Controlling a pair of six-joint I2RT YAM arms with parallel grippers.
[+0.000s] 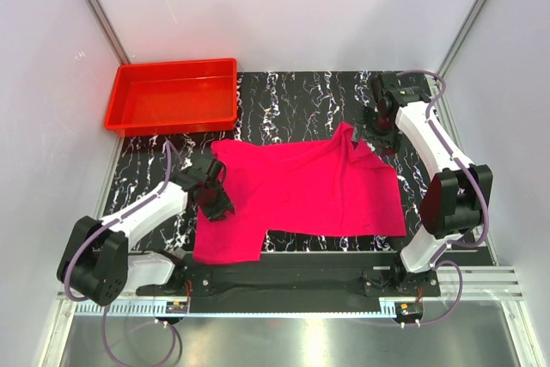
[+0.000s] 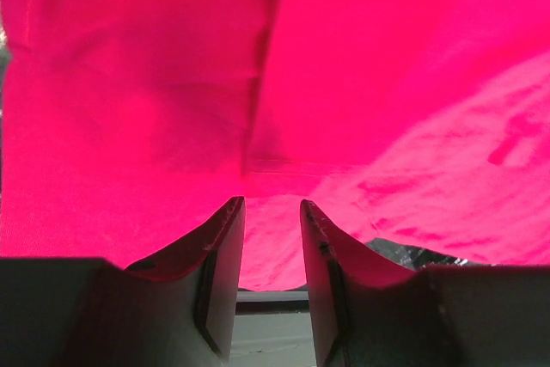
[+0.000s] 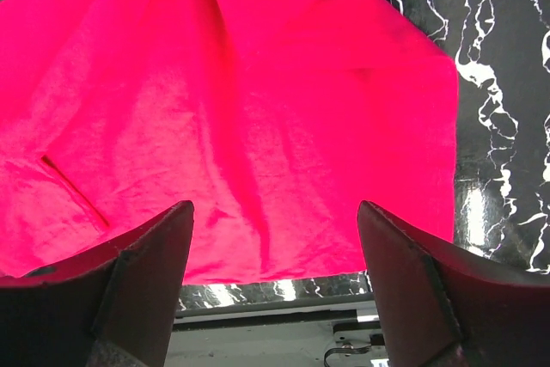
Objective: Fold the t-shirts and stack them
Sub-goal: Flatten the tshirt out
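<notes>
From above, we see the shirt (image 1: pixel 301 191) spread across the middle of the mat (image 1: pixel 284 96), near and right of the tray (image 1: pixel 172 96). The left gripper (image 1: pixel 216 199) is at its left edge and the right gripper (image 1: pixel 378 137) at its far right corner.

Left wrist: the jaws are narrowly parted with nothing between them. Closing here could catch two layers and drag the fold.

Right wrist: the jaws are released wide over the cloth. A shallow descent might miss the hem.

t-shirt (image 1: pixel 301 191) spread on the table (image 1: pixel 292 96), tray (image 1: pixel 172 105) set behind it at far left, left gripper (image 1: pixel 221 209) at its left edge
</notes>
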